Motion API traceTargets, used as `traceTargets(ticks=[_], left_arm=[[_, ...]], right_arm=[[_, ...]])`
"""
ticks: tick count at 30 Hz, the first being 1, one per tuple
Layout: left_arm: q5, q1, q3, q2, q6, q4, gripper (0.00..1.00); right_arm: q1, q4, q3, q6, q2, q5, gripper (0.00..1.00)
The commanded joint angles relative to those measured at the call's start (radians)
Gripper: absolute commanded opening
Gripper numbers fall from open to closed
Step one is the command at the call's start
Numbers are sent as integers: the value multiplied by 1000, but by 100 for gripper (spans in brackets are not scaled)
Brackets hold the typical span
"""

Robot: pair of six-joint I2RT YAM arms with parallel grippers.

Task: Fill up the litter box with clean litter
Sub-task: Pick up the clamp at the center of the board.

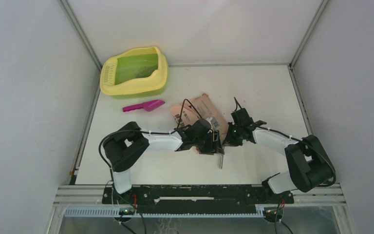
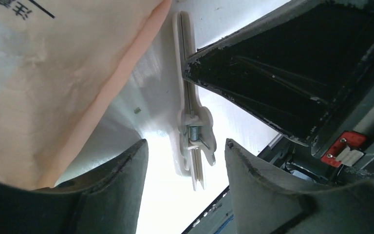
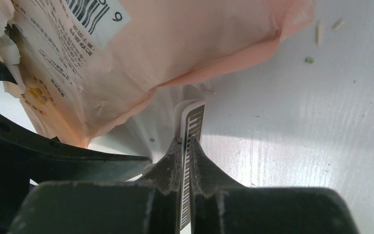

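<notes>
The litter box [image 1: 108,78], with a yellow rim and green basin, stands at the far left. Faint dark specks show in its basin [image 1: 143,73]. A flat pink-orange bag [image 1: 199,113] lies mid-table and also shows in the left wrist view [image 2: 53,83] and the right wrist view [image 3: 175,44]. My right gripper [image 1: 226,140] [image 3: 185,141] is shut on a white bag clip [image 3: 193,114] just below the bag's edge. My left gripper [image 1: 212,146] [image 2: 186,142] is open, its jaws on either side of the clip's spring end [image 2: 195,131] without touching it. A few loose granules [image 3: 318,33] lie on the table.
A magenta scoop [image 1: 144,106] lies between the litter box and the bag. The clip's near end [image 1: 220,162] sticks out toward the table's front edge. Grey walls close in the left, right and back.
</notes>
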Motion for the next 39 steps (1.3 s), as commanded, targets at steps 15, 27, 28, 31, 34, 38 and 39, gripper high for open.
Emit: traceTargets(ticks=[15, 27, 28, 31, 34, 38, 39], left_arm=[[-22, -2, 176, 93, 62, -154, 35], [-15, 20, 89, -22, 46, -142, 0], [-10, 26, 72, -44, 42, -133, 0], [12, 56, 9, -114, 22, -89, 0], [39, 95, -55, -193, -2, -35, 0], [61, 137, -113, -282, -19, 9, 0], [73, 151, -132, -304, -33, 30, 0]], right_arm=[[7, 5, -29, -50, 47, 53, 0], [-60, -105, 0, -94, -161, 21, 49], [-78, -112, -1, -98, -193, 8, 52], [-128, -135, 0, -109, -281, -39, 60], [-169, -144, 0, -118, -354, -117, 62], [-179, -122, -4, -120, -391, -212, 64], [-178, -107, -9, -116, -395, -257, 64]])
